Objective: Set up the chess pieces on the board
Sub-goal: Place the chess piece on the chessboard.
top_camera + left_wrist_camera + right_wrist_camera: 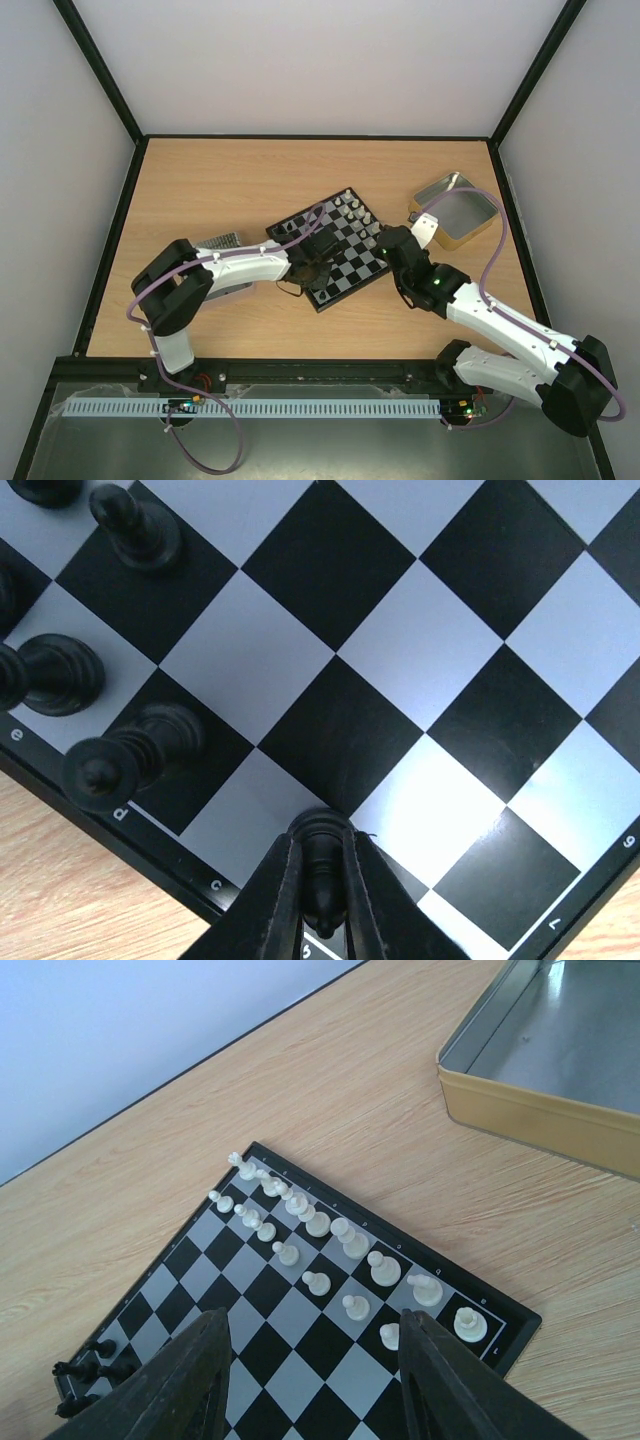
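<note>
The board [345, 262] lies tilted mid-table. White chess pieces [318, 1225] stand in two rows along its far right edge. Several black chess pieces [55, 675] stand by the opposite edge, and one black piece [130, 758] next to the letter d stands upright. My left gripper [322, 905] is shut on a black piece [322, 875] whose base rests at the board's near rim beside the letter c. My right gripper [315, 1380] hangs open above the board's white side, with nothing between its fingers [200, 1380].
A shallow gold-sided tin [455, 208] sits at the table's right, close to the board's far corner. Another metal tin [222, 243] lies partly under the left arm. Black frame rails border the table.
</note>
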Motion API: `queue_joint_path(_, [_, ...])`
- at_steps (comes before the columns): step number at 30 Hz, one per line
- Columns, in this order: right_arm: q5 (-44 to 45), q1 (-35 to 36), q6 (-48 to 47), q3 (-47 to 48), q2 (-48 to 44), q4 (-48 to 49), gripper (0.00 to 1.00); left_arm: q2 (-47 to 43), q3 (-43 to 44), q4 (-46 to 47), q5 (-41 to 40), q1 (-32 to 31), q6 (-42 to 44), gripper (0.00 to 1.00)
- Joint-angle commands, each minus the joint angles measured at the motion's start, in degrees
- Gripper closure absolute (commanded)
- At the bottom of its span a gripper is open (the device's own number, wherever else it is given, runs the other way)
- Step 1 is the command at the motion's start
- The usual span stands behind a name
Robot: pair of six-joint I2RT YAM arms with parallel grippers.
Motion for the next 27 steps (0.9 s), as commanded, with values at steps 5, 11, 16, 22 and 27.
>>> queue_joint_path(5, [2.0, -0.2, 1.1, -0.9, -0.6, 0.5, 0.55, 1.6, 0.6, -3.1, -2.9, 0.4, -0.4, 0.89])
queue_joint_path(11, [1.8, -0.2, 1.0, -0.9, -0.5, 0.7, 0.55, 1.4, 0.4, -3.8, -3.3, 0.5, -0.6, 0.89])
queue_joint_path(16, [1.5, -0.2, 1.1, -1.0, -0.5, 0.8, 0.55, 1.0, 0.2, -3.8, -2.6, 0.6, -0.8, 0.86])
queue_joint_path(22, [1.2, -0.3, 1.0, -1.0, -0.5, 0.9, 0.55, -1.0, 0.7, -4.0, -0.7, 1.4, -0.6, 0.78])
queue_joint_path(27, [1.0, -0.2, 1.1, -0.8, -0.6, 1.1, 0.55, -4.1, 2.4, -4.4, 1.4, 2.1, -0.3, 0.65])
